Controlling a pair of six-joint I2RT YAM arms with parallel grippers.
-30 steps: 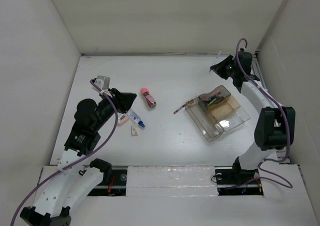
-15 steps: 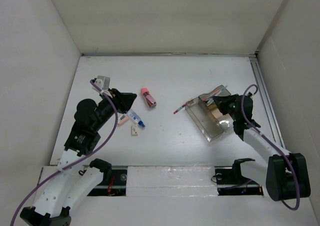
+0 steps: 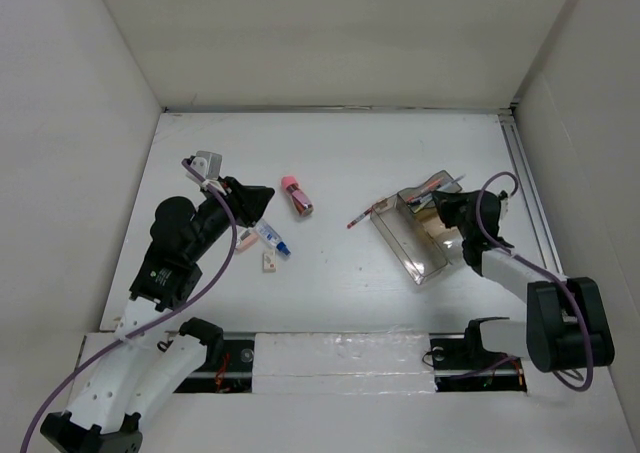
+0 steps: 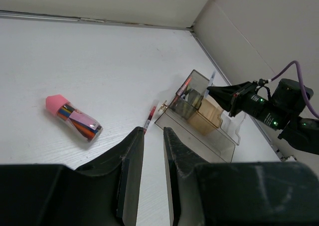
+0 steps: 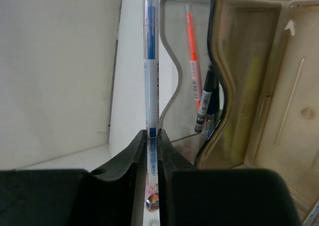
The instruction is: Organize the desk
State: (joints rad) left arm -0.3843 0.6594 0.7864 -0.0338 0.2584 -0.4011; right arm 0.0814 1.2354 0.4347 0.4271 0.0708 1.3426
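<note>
The white desk holds a clear compartment tray at the right. My right gripper is shut on a blue-and-white pen and holds it beside the tray's far compartment, where an orange pen and dark pens lie. In the left wrist view the held pen points up over the tray. My left gripper hovers at the left, jaws narrowly apart and empty.
A pink-capped tube of coloured sticks and a red pen lie mid-desk. A small blue-tipped tube, a pinkish piece and a small white piece lie near my left gripper. A metal rail runs along the right edge.
My right arm swung from the far right corner down to the tray with the pen in its jaws and shifted slightly right over the far compartment. The left arm has not moved.
</note>
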